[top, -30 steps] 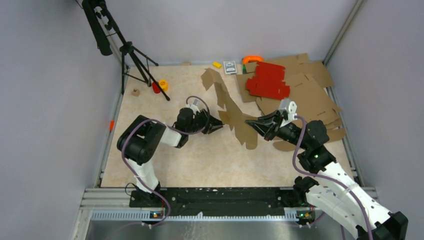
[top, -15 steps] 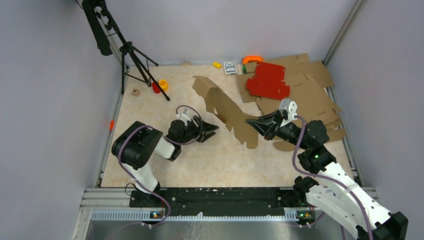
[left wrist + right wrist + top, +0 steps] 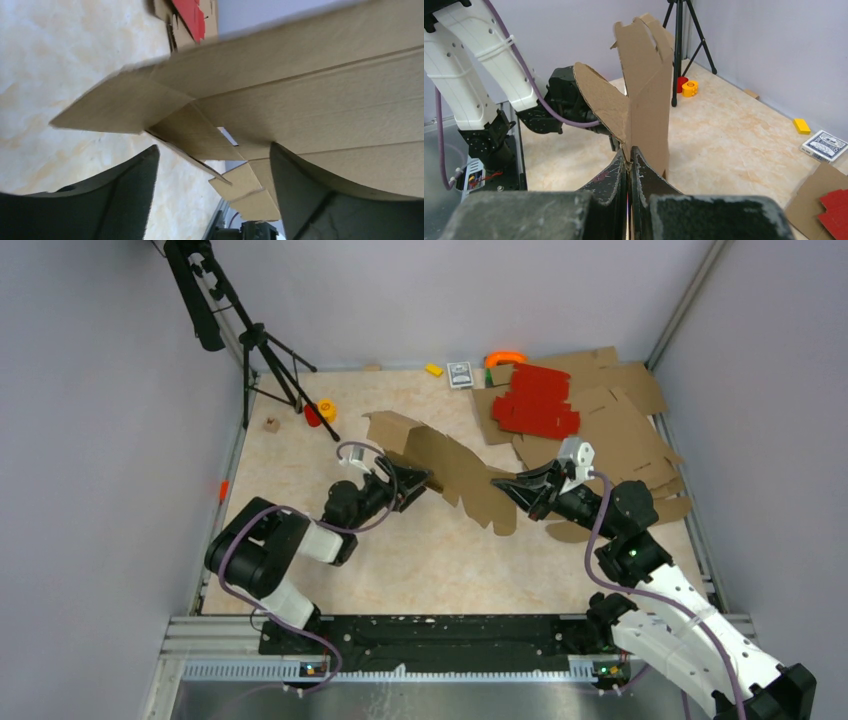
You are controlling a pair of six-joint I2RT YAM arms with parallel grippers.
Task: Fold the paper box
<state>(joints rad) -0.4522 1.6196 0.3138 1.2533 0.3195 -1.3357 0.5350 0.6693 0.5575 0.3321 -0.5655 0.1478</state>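
The right gripper [image 3: 503, 487] is pinching the paper box [image 3: 440, 462] by one edge, fingers clamped, holding it upright over the middle of the worktop [image 3: 420, 560]. The left gripper [image 3: 412, 483], fingers spread wide, is hovering at a side panel. Next it likely needs to push that panel along its crease.

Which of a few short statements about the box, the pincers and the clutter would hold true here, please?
The right pincer is shut on the plain brown corrugated cardboard box piece. True.
The left pincer is shut. False: its jaws stand apart.
The red cardboard sheets lie on flat brown cardboard sheets. True.
The box piece lies flat. False: it stands upright, held up.
The black tripod stands far right. False: far left.
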